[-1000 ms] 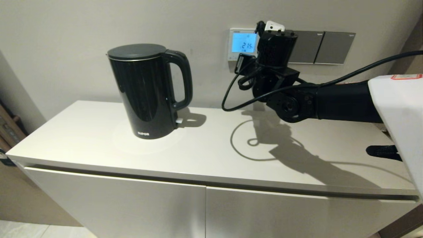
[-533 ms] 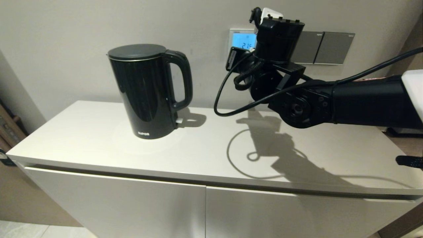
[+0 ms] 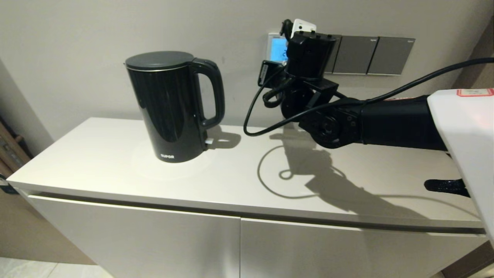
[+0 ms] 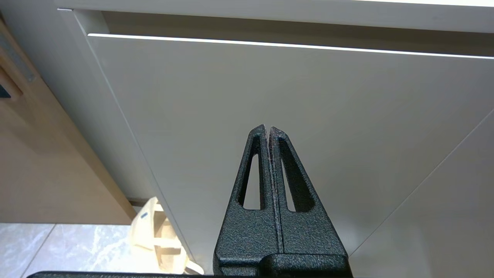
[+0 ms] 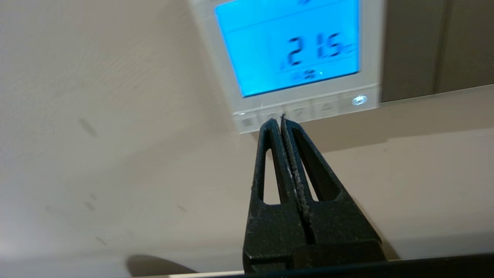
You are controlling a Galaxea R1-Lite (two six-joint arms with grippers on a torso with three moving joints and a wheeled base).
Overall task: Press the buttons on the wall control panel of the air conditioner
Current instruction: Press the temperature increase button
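The white wall control panel has a lit blue screen reading 21.5 and is mostly hidden behind my right arm in the head view. In the right wrist view the panel shows its row of pale buttons along the lower edge. My right gripper is shut and empty, its tips at the second button from the panel's left end; whether they touch it I cannot tell. My left gripper is shut and empty, parked low in front of the cabinet door.
A black electric kettle stands on the white cabinet top, left of my arm. Dark grey switch plates sit on the wall right of the panel. A black cable loops off my right wrist.
My right gripper has moved left along the panel, covering more of the screen in the head view; it rose half a second ago, then came back down.
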